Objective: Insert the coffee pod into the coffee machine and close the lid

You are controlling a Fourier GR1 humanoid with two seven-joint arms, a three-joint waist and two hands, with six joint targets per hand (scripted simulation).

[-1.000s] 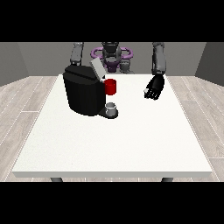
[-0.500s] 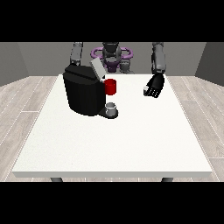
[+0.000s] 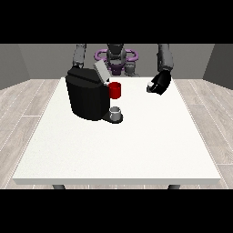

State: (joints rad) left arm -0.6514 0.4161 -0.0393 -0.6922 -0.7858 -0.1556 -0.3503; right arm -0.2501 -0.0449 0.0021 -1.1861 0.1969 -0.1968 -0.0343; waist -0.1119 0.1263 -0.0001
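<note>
Black coffee machine (image 3: 87, 98) upper left on table (image 3: 136, 150), grey lid (image 3: 101, 71) raised. Coffee pod small and white. Hand at view's right (image 3: 160, 83) hovers, pod in its fingers. Other hand hidden behind machine.

A large white table (image 3: 118, 150) filled the middle of the room, its top a plain matte slab with a thin pale edge facing the camera, and two dark legs showed just beneath that near edge. Around it lay a floor of light wood-look planks (image 3: 27, 109) — greyish beige, with pale seams — visible on both sides of the table. Behind stood plain grey walls (image 3: 41, 57), darker toward the right corner, under soft, even light that cast only faint shadows.
</note>
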